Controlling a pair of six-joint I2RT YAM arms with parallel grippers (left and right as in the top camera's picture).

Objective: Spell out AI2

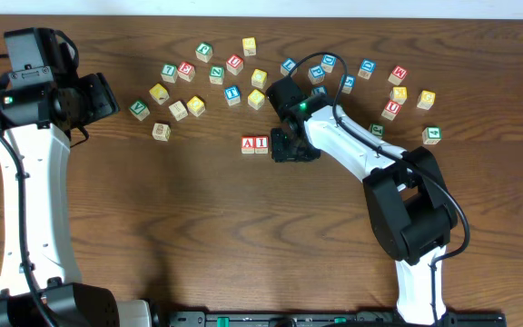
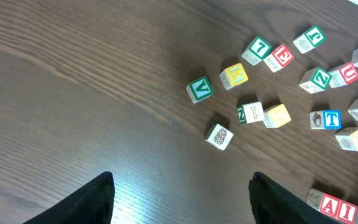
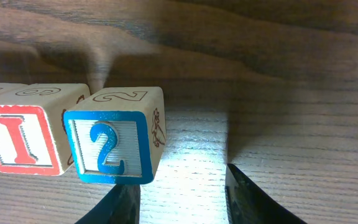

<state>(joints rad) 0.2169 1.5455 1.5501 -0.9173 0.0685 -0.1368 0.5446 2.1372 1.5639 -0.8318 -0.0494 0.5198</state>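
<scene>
While my right gripper (image 3: 179, 183) hangs low over the desk (image 3: 291, 74) with its fingers spread and nothing between them, the blue 2 block (image 3: 114, 138) stands on the wood just ahead of one fingertip, just beside the red I block (image 3: 20, 140) and turned slightly out of line with it. Seen from overhead, the red A block (image 1: 248, 144) sits against the I block's other side. My left gripper (image 2: 182, 202) is wide and holds nothing, well apart from that row, with the green V block (image 2: 199, 89) and other scattered letter blocks ahead of it.
</scene>
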